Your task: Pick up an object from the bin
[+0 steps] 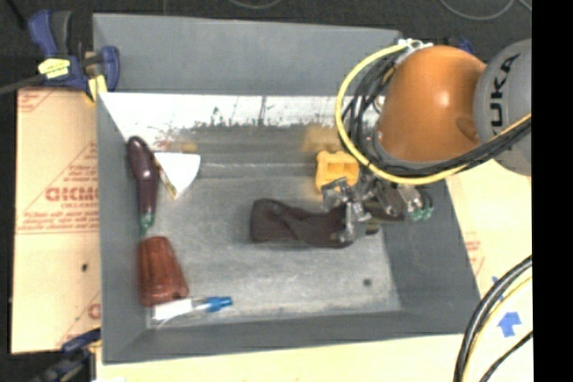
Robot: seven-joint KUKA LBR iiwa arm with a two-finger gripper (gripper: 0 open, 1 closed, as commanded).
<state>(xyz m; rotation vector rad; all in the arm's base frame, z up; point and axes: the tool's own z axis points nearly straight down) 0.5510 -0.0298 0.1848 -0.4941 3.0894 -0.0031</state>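
Note:
My gripper (352, 212) is low in the right half of the bin, at the right end of a dark brown crumpled cloth (286, 224) that lies on the bin floor. The gripper's metal parts touch or overlap that end of the cloth. Just above the gripper, a yellow block (333, 166) rests near the back wall, partly covered by the wrist.
Along the left side lie a purple toy eggplant (142, 177), a white wedge-shaped piece (179, 172), a ribbed reddish-brown object (158, 269) and a white pen with a blue cap (192, 308). The arm's orange dome and cables hang over the bin's right wall.

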